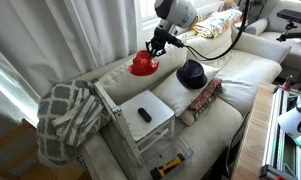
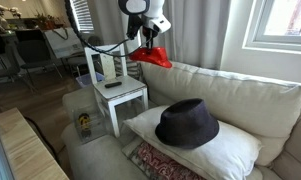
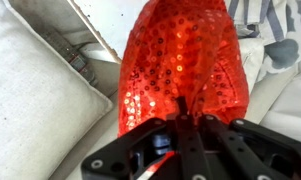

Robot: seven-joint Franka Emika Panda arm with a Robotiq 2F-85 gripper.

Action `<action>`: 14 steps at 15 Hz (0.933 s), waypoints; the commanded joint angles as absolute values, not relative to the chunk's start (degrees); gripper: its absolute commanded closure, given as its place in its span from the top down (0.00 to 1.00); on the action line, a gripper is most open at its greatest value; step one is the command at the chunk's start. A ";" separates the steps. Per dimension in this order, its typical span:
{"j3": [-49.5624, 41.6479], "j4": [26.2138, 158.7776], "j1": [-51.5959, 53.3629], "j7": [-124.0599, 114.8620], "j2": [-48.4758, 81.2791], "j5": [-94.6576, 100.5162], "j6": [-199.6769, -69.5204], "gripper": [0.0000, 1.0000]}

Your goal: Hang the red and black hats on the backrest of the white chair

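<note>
My gripper (image 1: 155, 45) is shut on the red sequined hat (image 1: 142, 64) and holds it in the air above the sofa; it also shows in an exterior view (image 2: 153, 55). In the wrist view the red hat (image 3: 180, 60) fills the middle, pinched between the shut fingers (image 3: 182, 112). The black hat (image 1: 191, 73) lies on a white cushion on the sofa, also seen close up in an exterior view (image 2: 188, 122). The small white chair (image 1: 140, 115) stands on the sofa, its backrest (image 2: 107, 66) bare, with a black remote (image 1: 144, 113) on its seat.
A grey and white checked blanket (image 1: 66, 118) lies over the sofa arm. A patterned red cushion (image 1: 204, 95) sits beside the black hat. A yellow and black tool (image 1: 168, 165) lies in front of the chair. Curtains hang behind the sofa.
</note>
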State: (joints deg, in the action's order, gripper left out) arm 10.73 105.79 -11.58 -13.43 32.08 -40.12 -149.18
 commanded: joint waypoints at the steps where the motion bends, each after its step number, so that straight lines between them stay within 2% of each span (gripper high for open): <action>1: 10.88 102.45 -10.68 -11.67 32.66 -47.06 -147.39 0.01; 10: 9.96 87.27 -5.95 -15.51 38.19 -56.38 -124.74 0.01; 14: 9.50 81.97 -3.43 -17.68 42.57 -59.58 -120.81 0.01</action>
State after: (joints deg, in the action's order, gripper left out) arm 10.82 87.45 -5.65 -15.81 38.11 -56.66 -123.70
